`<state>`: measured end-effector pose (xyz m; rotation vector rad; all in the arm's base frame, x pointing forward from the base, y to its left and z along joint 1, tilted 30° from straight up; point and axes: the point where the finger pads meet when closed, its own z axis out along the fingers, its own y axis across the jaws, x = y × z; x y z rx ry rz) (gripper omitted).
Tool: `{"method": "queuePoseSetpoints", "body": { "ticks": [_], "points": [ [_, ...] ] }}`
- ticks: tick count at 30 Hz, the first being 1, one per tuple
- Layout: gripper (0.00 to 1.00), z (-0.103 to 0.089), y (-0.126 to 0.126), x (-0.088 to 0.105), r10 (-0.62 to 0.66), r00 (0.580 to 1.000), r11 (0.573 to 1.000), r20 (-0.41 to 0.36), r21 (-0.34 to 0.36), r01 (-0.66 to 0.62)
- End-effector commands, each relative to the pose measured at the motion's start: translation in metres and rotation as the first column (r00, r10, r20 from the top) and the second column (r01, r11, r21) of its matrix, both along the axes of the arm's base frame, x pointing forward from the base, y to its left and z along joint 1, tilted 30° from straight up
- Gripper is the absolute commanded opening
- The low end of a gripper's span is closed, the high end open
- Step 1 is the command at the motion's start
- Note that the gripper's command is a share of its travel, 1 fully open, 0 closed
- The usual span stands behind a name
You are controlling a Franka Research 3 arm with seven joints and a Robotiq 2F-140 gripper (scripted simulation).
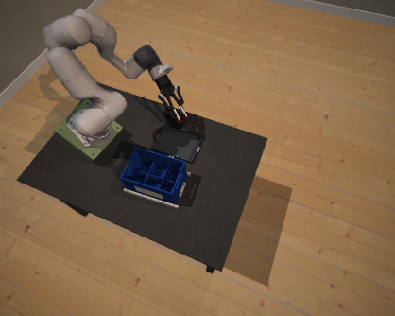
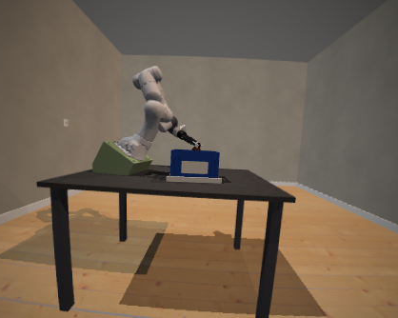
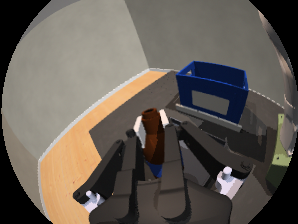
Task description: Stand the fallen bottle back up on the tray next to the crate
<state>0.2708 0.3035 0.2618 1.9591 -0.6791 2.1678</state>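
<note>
My gripper (image 1: 180, 114) (image 2: 197, 146) (image 3: 152, 119) is shut on a brown bottle (image 1: 181, 119) (image 2: 196, 148) (image 3: 153, 133) with a blue band low on its body. It holds the bottle above the far edge of the dark tray (image 1: 177, 145), on the side away from the crate. In the wrist view the bottle stands out between the fingers, pointing away from the camera. In the exterior view the blue crate (image 1: 153, 175) (image 2: 195, 164) (image 3: 213, 90) hides the tray.
The blue crate with several compartments stands just in front of the tray on the black table (image 1: 224, 189) (image 2: 245, 188). The robot's green base (image 1: 84, 137) (image 2: 116, 162) sits at the table's left end. The table edge runs close behind the tray.
</note>
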Motion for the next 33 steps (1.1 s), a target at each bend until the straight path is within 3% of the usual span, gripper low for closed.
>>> {"method": "queuePoseSetpoints", "body": {
  "ticks": [1, 33],
  "points": [
    [0.00, 0.0011, -0.0020, -0.0008, -0.013, 0.999, 1.000, 0.031, 0.001, 0.013],
    [0.00, -0.0016, -0.0023, -0.0007, -0.024, 0.997, 0.999, 0.072, -0.020, 0.026]
  ]
}}
